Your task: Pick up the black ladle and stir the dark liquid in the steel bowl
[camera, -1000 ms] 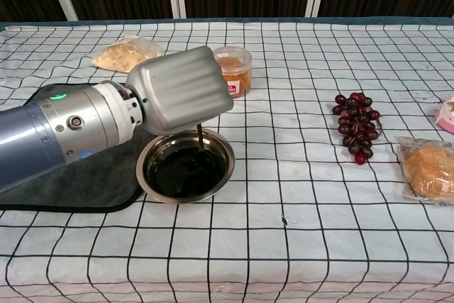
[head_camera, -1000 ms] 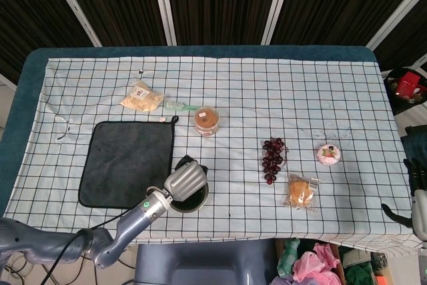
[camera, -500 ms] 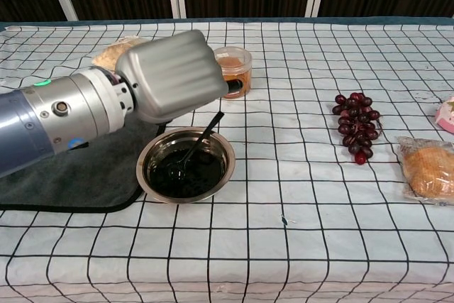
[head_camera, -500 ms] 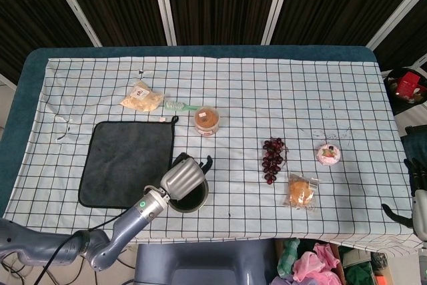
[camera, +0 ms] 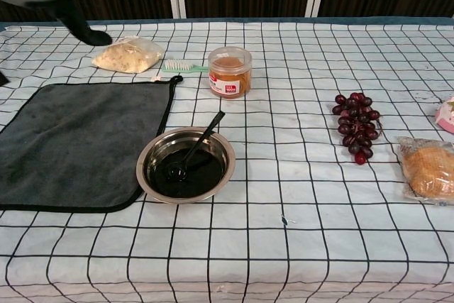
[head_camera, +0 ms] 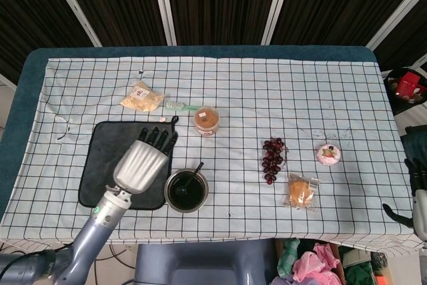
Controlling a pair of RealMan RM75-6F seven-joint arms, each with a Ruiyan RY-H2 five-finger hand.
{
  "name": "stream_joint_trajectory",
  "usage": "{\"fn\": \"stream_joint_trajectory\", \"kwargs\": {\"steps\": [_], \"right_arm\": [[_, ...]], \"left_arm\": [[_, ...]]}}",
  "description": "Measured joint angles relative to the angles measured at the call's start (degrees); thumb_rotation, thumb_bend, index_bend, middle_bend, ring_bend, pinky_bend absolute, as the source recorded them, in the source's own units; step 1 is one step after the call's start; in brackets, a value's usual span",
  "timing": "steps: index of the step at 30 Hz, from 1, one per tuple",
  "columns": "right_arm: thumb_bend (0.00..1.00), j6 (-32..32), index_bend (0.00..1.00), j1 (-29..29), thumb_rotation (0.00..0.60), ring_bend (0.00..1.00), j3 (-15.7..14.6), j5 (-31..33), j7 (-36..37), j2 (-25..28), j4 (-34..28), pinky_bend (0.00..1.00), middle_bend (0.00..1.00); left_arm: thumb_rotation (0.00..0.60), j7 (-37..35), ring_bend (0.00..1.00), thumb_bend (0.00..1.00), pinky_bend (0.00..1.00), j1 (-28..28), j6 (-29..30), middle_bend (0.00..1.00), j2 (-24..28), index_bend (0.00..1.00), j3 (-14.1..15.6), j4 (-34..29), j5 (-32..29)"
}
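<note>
Steel bowl [camera: 225, 164] holds one black ladle [camera: 196, 148].

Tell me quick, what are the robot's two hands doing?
Left hand: open, holding nothing, above the grey cloth.
Right hand: at the edge, cannot tell.

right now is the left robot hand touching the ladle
Apart. The head view shows the left robot hand open above the dark cloth, while the ladle leans free in the steel bowl.
</note>
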Motion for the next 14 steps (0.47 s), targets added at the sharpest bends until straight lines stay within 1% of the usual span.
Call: {"fn": "stream_joint_trajectory", "kwargs": {"steps": [4, 7, 8, 10, 11, 14], "right_arm": [[0.11, -0.08, 0.03, 0.13, 0.600, 0.06, -0.12, -0.39, -0.18, -0.01, 0.29, 0.22, 0.01], [0.11, -0.20, 0.03, 0.31, 0.600, 0.06, -0.41, -1.27, -0.42, -0.02, 0.63, 0.22, 0.01], [0.11, -0.27, 0.03, 0.37, 0.600, 0.06, -0.55, -1.61, -0.48, 0.00, 0.73, 0.22, 0.01], [0.11, -0.40, 0.03, 0.51, 0.600, 0.06, -0.86, -2.25, -0.66, 0.02, 0.88, 0.22, 0.01], [0.11, -0.41, 0.03, 0.56, 0.600, 0.06, -0.94, -2.48, -0.73, 0.03, 0.88, 0.22, 0.01], [0.12, -0.09, 0.03, 0.63, 0.600, 0.06, -1.07, -3.20, -0.87, -0.07, 0.82, 0.22, 0.01]], "left_arm": [[0.600, -12.20, 0.06, 0.10, 0.18, 5.24, 2.88, 0.11, 6.16, 0.18, 2.21, -3.88, 0.02], [0.600, -24.37, 0.04, 0.10, 0.14, 9.16, 3.75, 0.10, 11.61, 0.17, 5.03, -4.68, 0.53], [0.600, -29.72, 0.03, 0.10, 0.13, 10.70, 3.99, 0.09, 13.66, 0.16, 6.23, -4.42, 1.03], [0.600, -37.87, 0.01, 0.10, 0.12, 12.92, 4.31, 0.07, 16.43, 0.15, 8.00, -3.40, 2.18], [0.600, -43.17, 0.00, 0.10, 0.12, 14.34, 4.51, 0.07, 18.06, 0.14, 9.13, -2.32, 3.15], [0.600, -55.20, 0.00, 0.10, 0.11, 17.76, 4.93, 0.07, 21.21, 0.14, 11.74, 1.86, 6.07]]}}
